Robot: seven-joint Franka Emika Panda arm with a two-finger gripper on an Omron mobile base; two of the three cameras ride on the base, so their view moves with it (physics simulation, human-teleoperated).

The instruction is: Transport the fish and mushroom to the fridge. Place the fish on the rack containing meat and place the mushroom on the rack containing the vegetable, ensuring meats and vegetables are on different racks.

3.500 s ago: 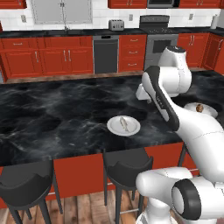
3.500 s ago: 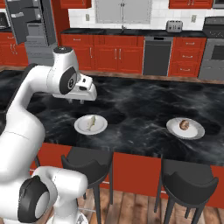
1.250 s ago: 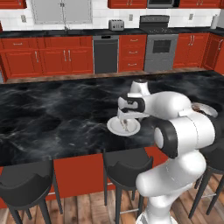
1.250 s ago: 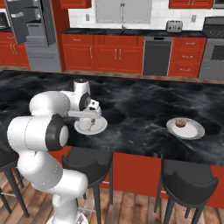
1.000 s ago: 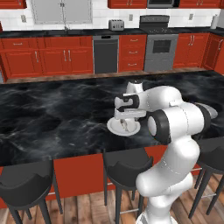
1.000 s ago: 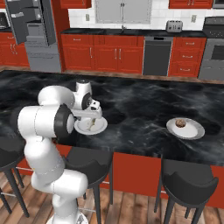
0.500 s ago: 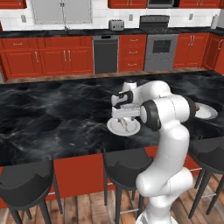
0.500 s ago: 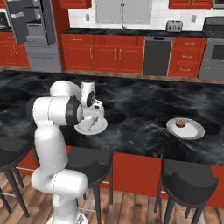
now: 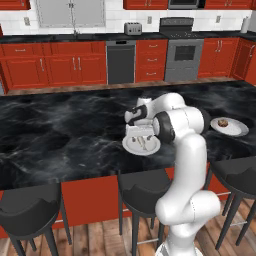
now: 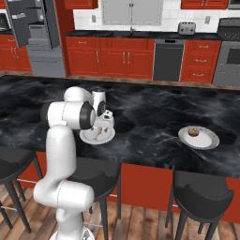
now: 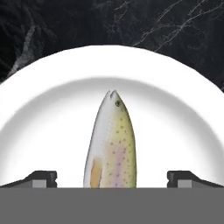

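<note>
A kitchen of red cabinets, with a long black marble table (image 9: 60, 135) in the foreground on which two white plates stand well apart. On the nearer round white plate (image 11: 52, 96) lies the slender pale grey-tan fish with a whitish belly (image 11: 111, 142); the second white plate (image 10: 206, 139), off to the arm's right, carries the small rounded brown mushroom (image 10: 193, 132). The tall grey metal fridge (image 10: 35, 35) stands at the far left of the right base view, its door open — its racks visible inside.

The white arm's pincer (image 11: 111, 179) hangs directly over the fish, its two dark fingertips (image 11: 41, 178) spread wide, one on each side of the body and clear of it; nothing is held. We judge the step in hand to be the grasp of the fish.

To do it well, we would keep the fish centred between the tips, descend straight until they nearly meet the plate, and close across the thickest part of the body — not the tapering head. A slim, rounded body may slip or roll; we close gently and lift vertically so the plate is not dragged.
</note>
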